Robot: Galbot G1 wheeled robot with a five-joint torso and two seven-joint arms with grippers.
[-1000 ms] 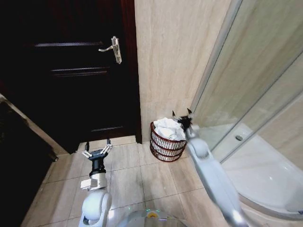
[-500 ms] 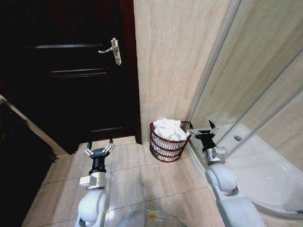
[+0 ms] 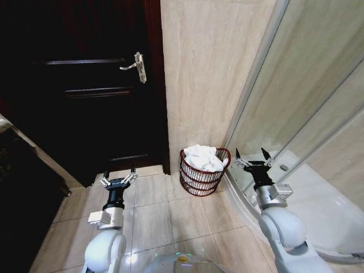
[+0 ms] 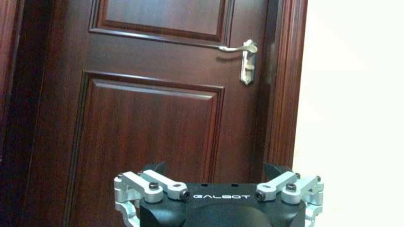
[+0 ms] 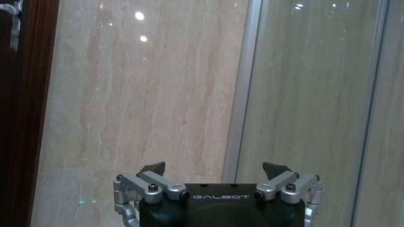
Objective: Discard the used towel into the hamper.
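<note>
Tiled bathroom floor: the towel (image 3: 203, 157) is lying heaped inside the hamper (image 3: 200, 178) just right of the door (image 3: 85, 85), both the left gripper (image 3: 118, 180) and the right gripper (image 3: 250, 158) are hanging spread, empty; discard looks complete.

White arms, black GALBOT-marked wrists

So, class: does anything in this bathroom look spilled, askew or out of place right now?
Nothing stands out. The white towel sits heaped inside the hamper, which stands upright by the wall. The right gripper is open beside it, and the left gripper is open near the door.
</note>
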